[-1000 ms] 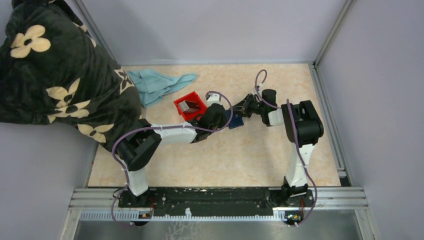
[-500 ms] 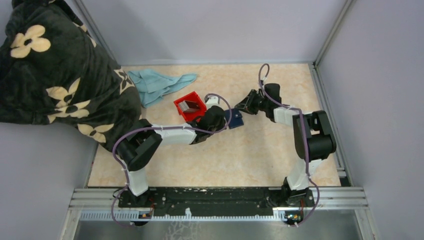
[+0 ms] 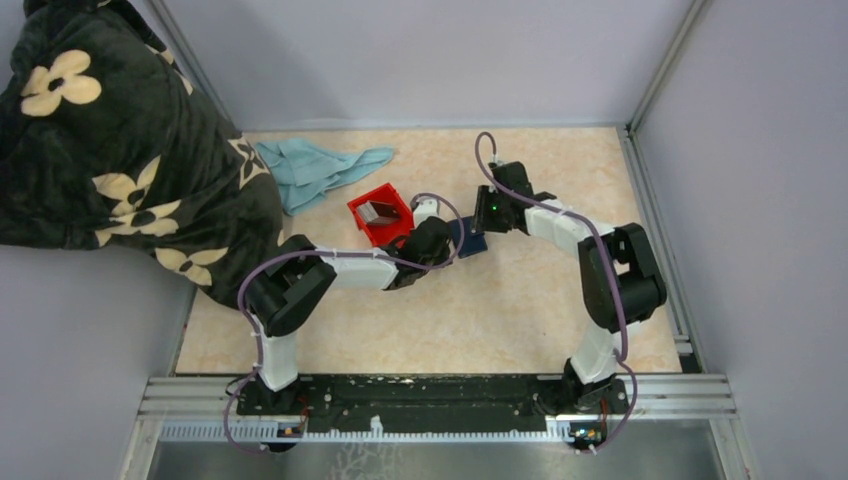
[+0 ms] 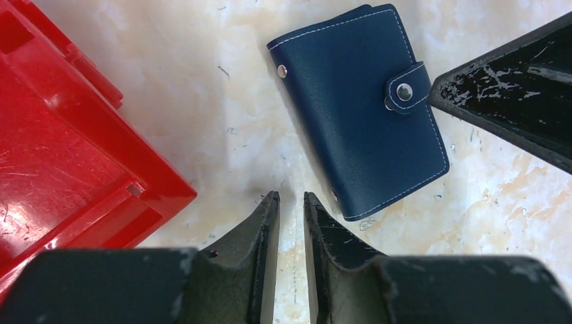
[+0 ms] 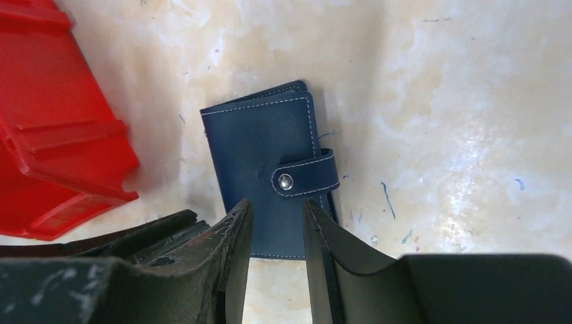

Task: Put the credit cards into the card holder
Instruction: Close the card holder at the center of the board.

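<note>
About the middle of the bench [image 3: 450, 320]: the card holder [image 4: 361, 108], folded shut, navy outer face up, snap tab [image 4: 405, 91] lying unbuttoned over its edge. Lies flat on the marbled top, a little askew to the bench edges.

Just to its left, toward the far left corner: the red bin [image 4: 67, 155], parted from the holder by a strip of bare top. Holds the credit cards [image 3: 378, 211], seen from above only as a greyish-brown slab leaning inside; no telling how many.

Left gripper [image 4: 290, 209]: low over the bare strip between bin and holder, fingers nearly together with only a slim slit, nothing in it. Stands just beside the holder's corner; contact impossible to judge.

Right gripper [image 5: 276, 226]: over the holder from the right side, fingers plainly apart, navy leather showing through the gap. Clamps nothing. Reaches with one fingertip to just beside the snap tab; touching or not, cannot tell.

Near the far left corner: a blue cloth [image 3: 315, 170], crumpled. Over the left edge: a dark flowered fabric [image 3: 100, 130], draped onto the bench.
</note>
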{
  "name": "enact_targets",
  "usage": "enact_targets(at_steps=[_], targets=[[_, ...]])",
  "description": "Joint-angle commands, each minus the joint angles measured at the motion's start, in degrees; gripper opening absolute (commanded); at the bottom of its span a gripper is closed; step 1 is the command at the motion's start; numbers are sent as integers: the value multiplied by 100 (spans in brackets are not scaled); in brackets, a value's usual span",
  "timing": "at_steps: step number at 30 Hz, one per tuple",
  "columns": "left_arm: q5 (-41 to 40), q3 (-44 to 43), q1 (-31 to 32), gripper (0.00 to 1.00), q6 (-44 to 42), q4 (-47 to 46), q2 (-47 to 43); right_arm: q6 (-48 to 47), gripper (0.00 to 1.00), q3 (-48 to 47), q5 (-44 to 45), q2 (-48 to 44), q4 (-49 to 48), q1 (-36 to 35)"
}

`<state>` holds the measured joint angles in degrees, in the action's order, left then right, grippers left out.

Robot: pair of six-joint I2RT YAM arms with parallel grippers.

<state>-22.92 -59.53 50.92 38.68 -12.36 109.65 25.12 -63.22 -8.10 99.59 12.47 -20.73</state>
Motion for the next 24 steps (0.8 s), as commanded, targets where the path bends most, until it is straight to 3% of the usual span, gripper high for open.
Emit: enact_targets(at_steps=[1,8,12,14,20,24], targets=[[-37,-53,7,27,70,-158,106,-530,35,-544,951,-69,515,-260],[38,-15,-41,27,88,-301,142,-618,34,-799,1445,108,715,-484],[82,2,-71,27,79,-336,151,-512,19,-766,1693,94,638,-485],[98,-2,-97,27,68,-345,172,-528,17,-851,1569,187,711,-485],[127,10,-136,27,83,-383,214,-701,30,-992,1444,290,739,-656],[179,61,-152,27,130,-448,232,-808,33,-1198,1632,474,914,-805]])
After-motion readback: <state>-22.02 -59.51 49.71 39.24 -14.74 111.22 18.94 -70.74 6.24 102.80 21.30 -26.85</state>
